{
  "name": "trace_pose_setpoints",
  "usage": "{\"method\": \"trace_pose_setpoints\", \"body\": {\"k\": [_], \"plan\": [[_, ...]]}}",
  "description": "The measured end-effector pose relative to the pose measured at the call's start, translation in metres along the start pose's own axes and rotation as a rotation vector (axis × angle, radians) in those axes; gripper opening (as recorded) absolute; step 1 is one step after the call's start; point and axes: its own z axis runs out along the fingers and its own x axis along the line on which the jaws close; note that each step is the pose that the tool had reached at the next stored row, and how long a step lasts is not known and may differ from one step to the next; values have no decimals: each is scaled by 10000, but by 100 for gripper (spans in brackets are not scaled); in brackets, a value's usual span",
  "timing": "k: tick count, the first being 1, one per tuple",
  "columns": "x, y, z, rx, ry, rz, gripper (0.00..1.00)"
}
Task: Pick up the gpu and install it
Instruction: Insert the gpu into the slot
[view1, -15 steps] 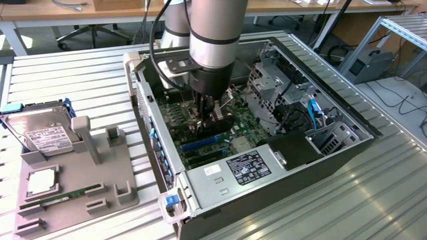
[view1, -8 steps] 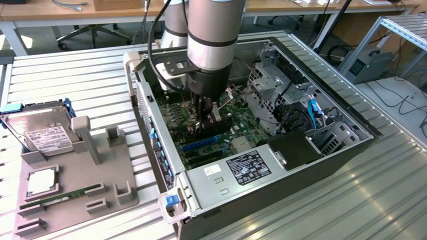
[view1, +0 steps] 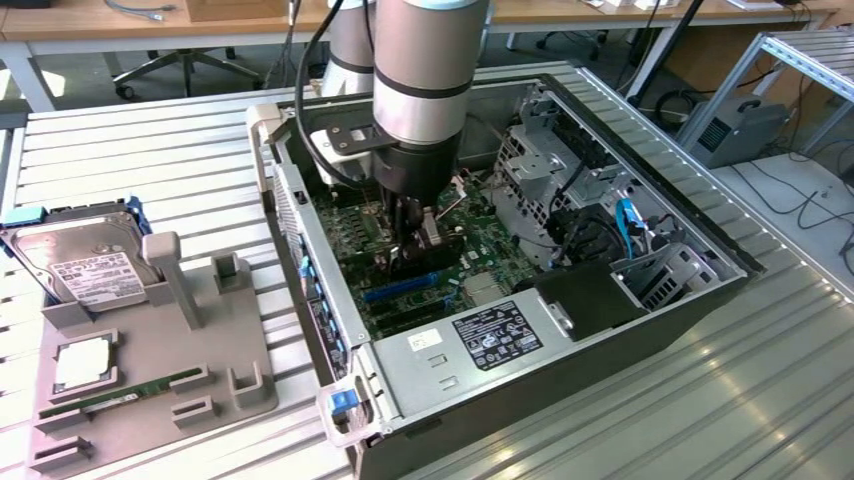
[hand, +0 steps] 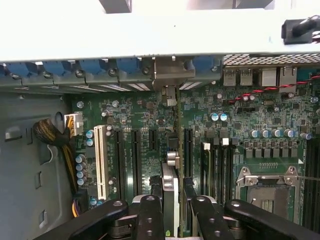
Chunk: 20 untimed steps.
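Gripper (hand: 172, 210) fingers (hand: 149, 220) pinch the gpu (hand: 171, 185) edge-on, holding it upright over the motherboard (hand: 240, 125) inside the open case (view1: 400, 360), presumably so it drops into a slot.

**Materials and finishes at the open computer case**

Ribbed, brushed metal is seen on the table (view1: 747, 400). The computer case (view1: 441, 395) is of dull grey sheet metal. A matt green circuit board forms the motherboard (hand: 150, 115). At the case's 9 o'clock, matt grey plastic forms the holder (view1: 147, 400); a shiny metal hard drive (view1: 80, 262) carries a white paper label.
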Motion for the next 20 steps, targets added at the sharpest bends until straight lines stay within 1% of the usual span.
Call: {"method": "trace_pose_setpoints", "body": {"k": [9, 18, 20], "plan": [[-1, 1, 38, -1, 1, 0, 27], [-3, 5, 101, -1, 1, 0, 27], [-3, 30, 123, -1, 1, 0, 27]]}}
